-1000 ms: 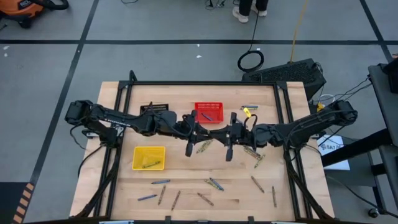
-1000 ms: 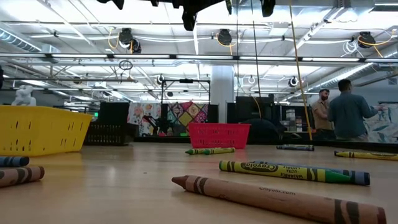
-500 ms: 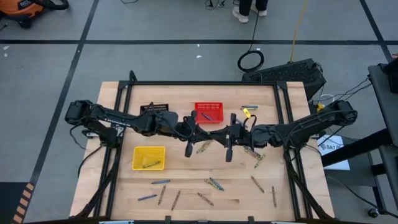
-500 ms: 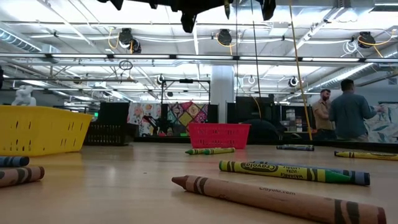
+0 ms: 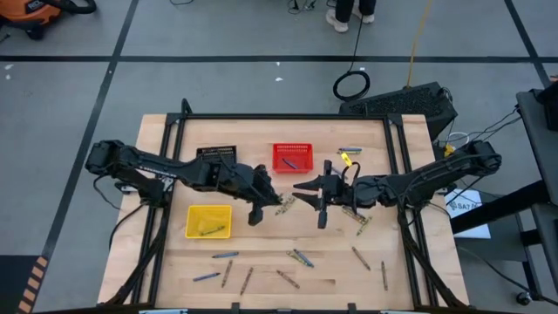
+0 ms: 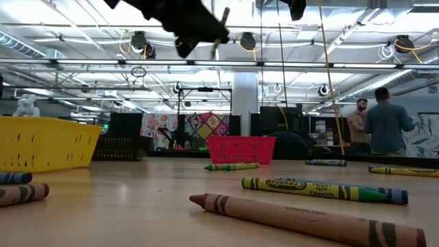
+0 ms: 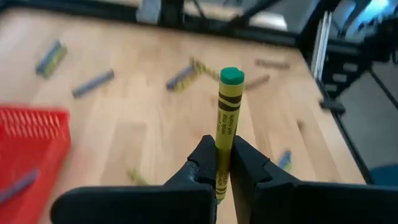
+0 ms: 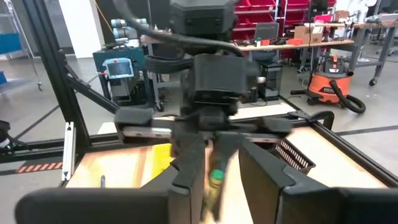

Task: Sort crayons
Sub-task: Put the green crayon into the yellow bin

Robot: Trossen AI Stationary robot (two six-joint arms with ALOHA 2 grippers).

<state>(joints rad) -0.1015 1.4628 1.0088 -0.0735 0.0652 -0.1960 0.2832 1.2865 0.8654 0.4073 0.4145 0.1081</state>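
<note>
A: What is in front of the right gripper (image 8: 221, 180)?
B: Its two dark fingers (image 8: 186, 168) stand apart. Between them a yellow-green crayon (image 8: 214, 183) shows, blurred.
A: And farther off?
B: The left gripper (image 8: 214, 121), facing it, and an orange vacuum cleaner (image 8: 333, 84).

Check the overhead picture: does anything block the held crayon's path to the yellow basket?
Nothing visible does. The left gripper holds the yellow-green crayon above the table, and only bare wood lies between it and the yellow basket.
</note>
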